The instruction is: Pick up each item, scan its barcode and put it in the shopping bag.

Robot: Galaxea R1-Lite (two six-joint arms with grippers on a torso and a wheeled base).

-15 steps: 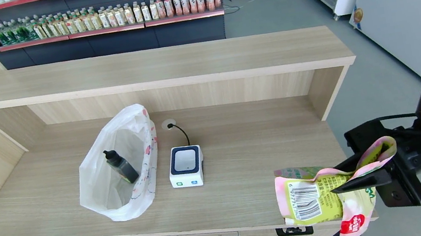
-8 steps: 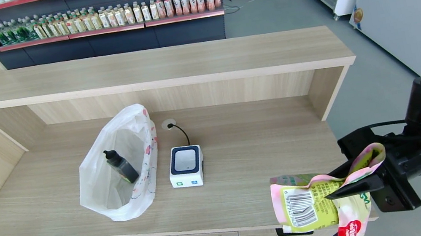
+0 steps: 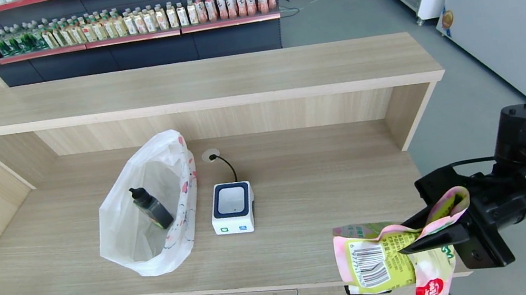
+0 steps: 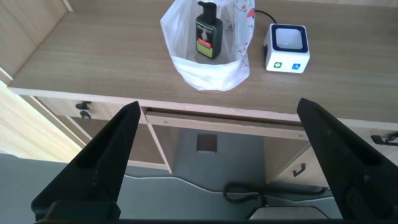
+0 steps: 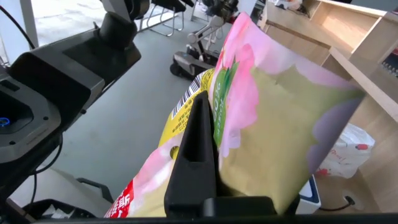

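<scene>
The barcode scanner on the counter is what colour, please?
White barcode scanner, dark blue frame around its window; clearest in head view.

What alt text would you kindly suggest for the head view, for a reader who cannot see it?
The right gripper holds a pink-and-green pouch, barcode showing, over the near right corner of the wooden counter. Farther left sit a white scanner and a shopping bag containing a dark bottle.

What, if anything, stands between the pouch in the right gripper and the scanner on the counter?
Nothing visible. Only bare counter lies between the pouch, held by the right gripper at the counter's near right corner, and the scanner. The shopping bag stands on the scanner's left.
</scene>
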